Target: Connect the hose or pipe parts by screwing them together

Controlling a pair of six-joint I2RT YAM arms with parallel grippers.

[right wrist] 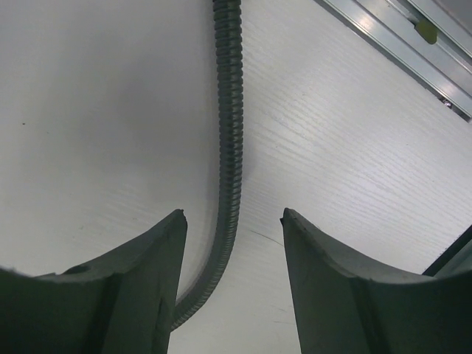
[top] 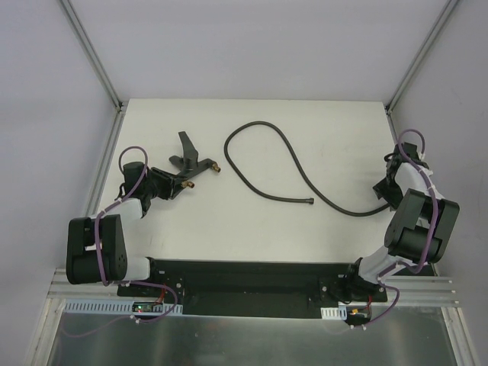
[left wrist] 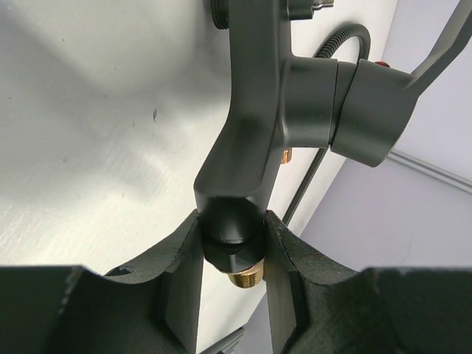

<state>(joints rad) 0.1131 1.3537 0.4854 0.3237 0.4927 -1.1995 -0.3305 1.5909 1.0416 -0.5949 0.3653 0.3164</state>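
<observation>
The dark-grey forked fitting (top: 191, 162) lies at the left of the white table, its two brass tips pointing right. My left gripper (top: 174, 183) is shut on one branch of it. In the left wrist view both fingers press that branch of the fitting (left wrist: 258, 110), just above its brass threaded tip (left wrist: 244, 279). The long ribbed hose (top: 255, 123) loops across the middle of the table, one small end (top: 310, 201) lying free. Its other part runs right to my right gripper (top: 383, 191). There the hose (right wrist: 228, 133) passes between the open fingers of the right gripper (right wrist: 233, 213), touching neither.
Aluminium frame rails (top: 101, 69) border the table on the left and right, and one rail (right wrist: 398, 44) runs close beside the right gripper. The black base plate (top: 244, 286) spans the near edge.
</observation>
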